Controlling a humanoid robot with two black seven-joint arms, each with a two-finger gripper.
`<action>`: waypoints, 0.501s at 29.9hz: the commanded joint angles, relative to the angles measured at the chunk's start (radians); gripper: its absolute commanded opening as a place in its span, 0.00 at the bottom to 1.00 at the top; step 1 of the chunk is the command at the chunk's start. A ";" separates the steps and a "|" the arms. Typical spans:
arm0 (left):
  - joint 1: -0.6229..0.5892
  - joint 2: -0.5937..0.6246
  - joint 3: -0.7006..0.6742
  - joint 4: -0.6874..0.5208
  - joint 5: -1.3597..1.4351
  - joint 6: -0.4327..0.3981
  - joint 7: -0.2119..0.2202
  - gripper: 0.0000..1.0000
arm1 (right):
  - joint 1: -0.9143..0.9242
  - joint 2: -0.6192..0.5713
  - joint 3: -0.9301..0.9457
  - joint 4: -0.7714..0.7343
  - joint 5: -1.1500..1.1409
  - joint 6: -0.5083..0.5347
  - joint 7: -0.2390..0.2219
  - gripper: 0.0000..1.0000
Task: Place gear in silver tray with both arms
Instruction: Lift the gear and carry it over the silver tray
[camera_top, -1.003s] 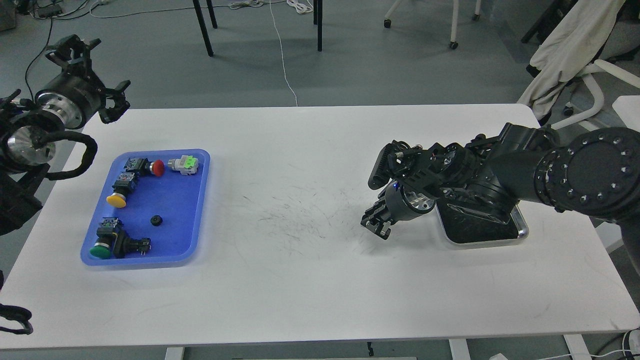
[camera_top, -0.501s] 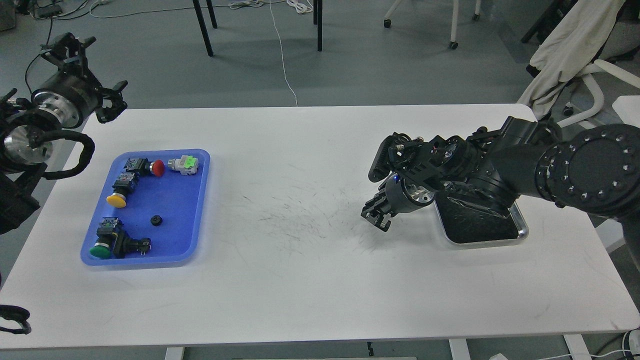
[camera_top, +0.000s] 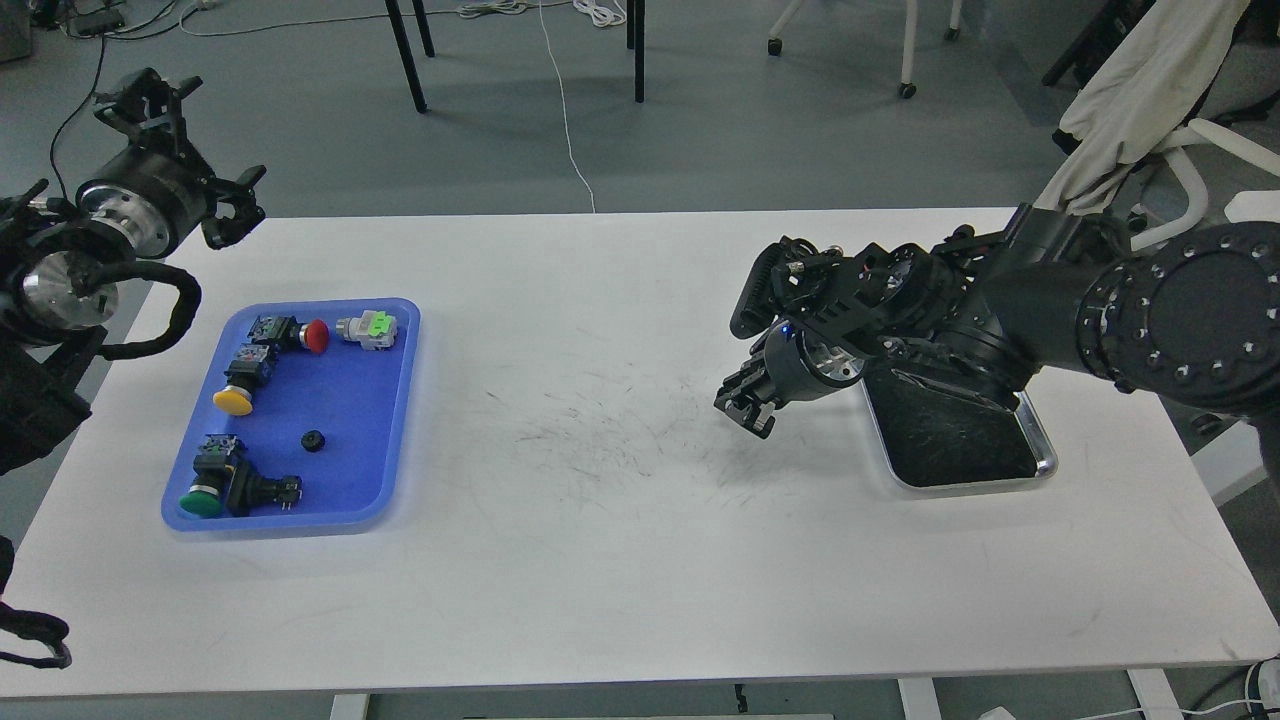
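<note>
The gear (camera_top: 314, 440) is small, black and round, and lies in the middle of the blue plastic tray (camera_top: 392, 420) on the left of the table. The silver tray (camera_top: 1040, 462) lies at the right, with a dark scratched bottom, partly covered by my right arm. My right gripper (camera_top: 745, 402) hangs just above the table, left of the silver tray; it is dark and its fingers cannot be told apart. My left gripper (camera_top: 190, 150) is beyond the table's far left corner, fingers spread wide and empty, well away from the gear.
The blue tray also holds several push-button switches: red (camera_top: 316, 335), yellow (camera_top: 232, 401), green (camera_top: 202, 501) and a grey-green part (camera_top: 368, 328). Chair legs and cables stand on the floor behind the table. A chair with cloth (camera_top: 1140, 110) is at the far right.
My right gripper has risen and shifted slightly left and away from the silver tray, uncovering more of it. My left arm has wobbled slightly in place.
</note>
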 joint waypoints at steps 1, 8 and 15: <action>0.000 -0.010 0.000 0.000 0.000 0.001 0.000 0.98 | 0.004 -0.080 -0.001 -0.001 0.000 0.001 0.000 0.02; -0.004 -0.016 0.005 0.000 0.000 0.003 0.002 0.98 | -0.016 -0.261 0.029 -0.015 -0.003 -0.002 0.000 0.02; -0.004 -0.027 0.012 -0.002 0.001 0.004 0.002 0.98 | -0.128 -0.356 0.088 -0.078 -0.003 -0.014 0.000 0.02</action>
